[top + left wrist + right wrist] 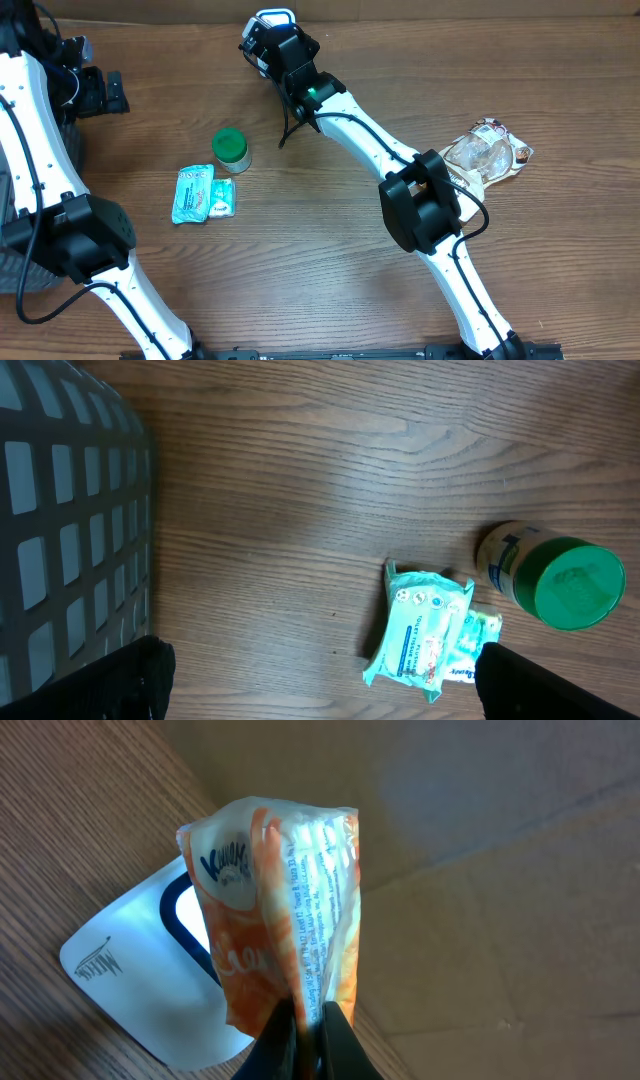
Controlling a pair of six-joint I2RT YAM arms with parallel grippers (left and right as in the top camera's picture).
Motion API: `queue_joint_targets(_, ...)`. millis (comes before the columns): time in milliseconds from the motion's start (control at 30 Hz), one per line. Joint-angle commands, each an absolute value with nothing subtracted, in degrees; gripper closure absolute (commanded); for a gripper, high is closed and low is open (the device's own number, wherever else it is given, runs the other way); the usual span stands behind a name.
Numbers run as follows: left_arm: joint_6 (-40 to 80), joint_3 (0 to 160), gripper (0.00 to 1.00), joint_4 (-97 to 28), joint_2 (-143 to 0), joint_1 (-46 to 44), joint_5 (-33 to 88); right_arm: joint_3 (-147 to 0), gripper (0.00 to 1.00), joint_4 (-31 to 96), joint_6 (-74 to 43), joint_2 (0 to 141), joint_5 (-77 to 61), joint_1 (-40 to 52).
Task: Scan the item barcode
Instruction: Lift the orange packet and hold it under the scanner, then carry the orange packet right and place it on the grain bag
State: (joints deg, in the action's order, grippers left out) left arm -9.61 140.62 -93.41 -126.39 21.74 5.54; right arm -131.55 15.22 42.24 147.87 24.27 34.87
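Orange tissue packet (pixel 280 910), pinched by one thin edge in the closed right gripper (pixel 305 1025) over the white scanner (pixel 140 990) at 12 o'clock; left gripper (pixel 100 92) wide, empty, at 10 o'clock; risk: limp wrapper may sag or slip, leaving barcode unread.

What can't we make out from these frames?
- Barcode on the orange tissue pack: right wrist view shows only tiny blurred print; overhead, the right gripper hides the pack.
- Scanner window: right wrist view, mostly covered by the pack.
- Basket: left wrist view, cut off by the left edge; contents unseen.
- Snack bag: overhead, label too small to read.
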Motion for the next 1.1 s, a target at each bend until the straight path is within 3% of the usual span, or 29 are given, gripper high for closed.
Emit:
queue_joint_targets(0,-10.09,141.69,0.0,-93.32,-125.45,20.97,5.78,-131.31,0.96,14.81,42.52,148.64,24.75,34.33)
queue_joint_targets(433,-10.09,141.69,0.01,-93.32,-125.45,20.97,5.78,-131.31,0.96,15.38,41.54,148.07,28.4,34.33)
queue_joint_targets(633,-10.09,141.69,0.0,-93.32,-125.45,20.97,5.78,-131.31,0.96,18.63,34.37,142.67,25.19,34.33)
queue_joint_targets(900,-10.09,141.69,0.0,-93.32,-125.45,20.97,5.76,-131.33,0.96,32.99,19.25,129.95,15.81,34.46)
queue_joint_targets(1067,-10.09,141.69,0.0,-93.32,-125.45,20.97,5.78,-131.33,0.96,47.68,-0.95,121.19,5.67,34.15)
